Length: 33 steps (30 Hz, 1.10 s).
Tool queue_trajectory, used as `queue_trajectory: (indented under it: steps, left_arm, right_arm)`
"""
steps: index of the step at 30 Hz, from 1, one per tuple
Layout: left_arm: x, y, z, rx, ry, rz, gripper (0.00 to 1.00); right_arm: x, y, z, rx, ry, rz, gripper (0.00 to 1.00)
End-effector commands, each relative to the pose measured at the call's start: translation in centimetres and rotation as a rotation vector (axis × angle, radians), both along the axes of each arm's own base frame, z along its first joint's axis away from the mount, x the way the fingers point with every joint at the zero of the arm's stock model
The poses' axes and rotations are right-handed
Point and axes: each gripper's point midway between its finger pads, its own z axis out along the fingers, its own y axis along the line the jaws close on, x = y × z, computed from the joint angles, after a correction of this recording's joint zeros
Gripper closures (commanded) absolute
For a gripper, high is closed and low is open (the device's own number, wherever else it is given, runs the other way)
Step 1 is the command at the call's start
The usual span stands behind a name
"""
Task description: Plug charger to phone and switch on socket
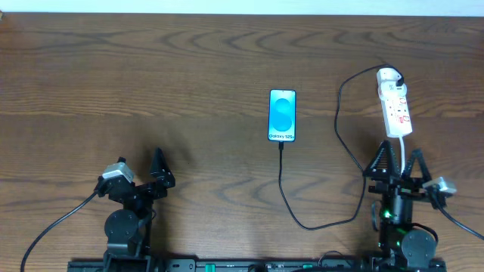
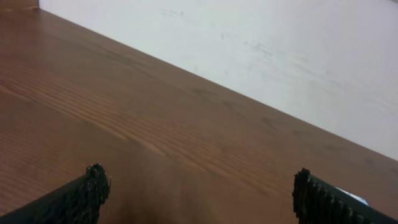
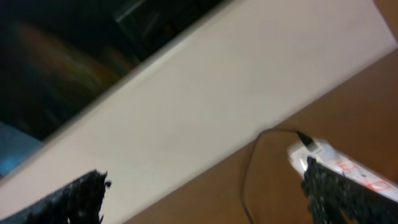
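The phone [image 1: 282,115] lies flat mid-table with its blue screen lit. The charger [image 1: 338,121], a thin black cable, meets the phone's lower edge, loops down and right, then climbs to a black plug [image 1: 394,73] seated in the far end of the white socket [image 1: 396,106]. My right gripper [image 1: 399,160] stands open just below the socket's near end, holding nothing. In the right wrist view the socket [image 3: 364,175] and cable [image 3: 247,171] show past the right gripper [image 3: 205,190]. My left gripper [image 1: 162,172] is open at the lower left, far from the phone, with only bare wood between its fingers [image 2: 93,190].
The socket's white cord [image 1: 404,151] runs down between the right gripper's fingers. Thick black robot cables trail at the lower left [image 1: 53,227] and lower right [image 1: 463,221]. A white wall [image 2: 280,50] rises behind the table's far edge.
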Motion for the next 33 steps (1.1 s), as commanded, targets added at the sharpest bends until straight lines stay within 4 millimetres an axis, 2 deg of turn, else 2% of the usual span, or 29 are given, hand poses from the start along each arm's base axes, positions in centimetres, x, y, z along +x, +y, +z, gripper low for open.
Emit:
queue_trajectory:
  steps: [1,3,5,19,21,23,25,30,33]
  left_arm:
    - [-0.1,0.2,-1.8,0.023,0.057,0.010,0.04]
    - [-0.1,0.2,-1.8,0.023,0.057,0.010,0.04]
    - [-0.1,0.2,-1.8,0.023,0.057,0.010,0.04]
    - [-0.1,0.2,-1.8,0.023,0.057,0.010,0.04]
    - [-0.1,0.2,-1.8,0.023,0.057,0.010,0.04]
    - [-0.1,0.2,-1.8,0.023,0.057,0.010,0.04]
    - [-0.1,0.2,-1.8,0.023,0.057,0.010,0.04]
    - [-0.1,0.2,-1.8,0.023,0.057,0.010,0.04]
    - [-0.1,0.2,-1.8,0.023,0.057,0.010,0.04]
  right_arm:
    - [0.3,0.0,-3.0,0.017,0.121,-0.001,0.01]
    - [0.3,0.0,-5.0,0.029,0.199,-0.001,0.01]
    - [0.3,0.1,-5.9,0.024,0.240,0.003,0.01]
    - [0.3,0.1,-6.0,-0.014,0.248,0.004,0.01]
    - [0.3,0.1,-6.0,-0.176,0.265,-0.002,0.01]
    - [0.3,1.3,-6.1,-0.409,0.278,0.059,0.01]
    - [0.3,1.8,-5.9,-0.566,0.270,0.074,0.01]
    - [0.3,1.8,-6.0,-0.755,0.279,0.062,0.01]
    - [0.3,1.8,-6.0,-0.759,0.280,0.063,0.01]
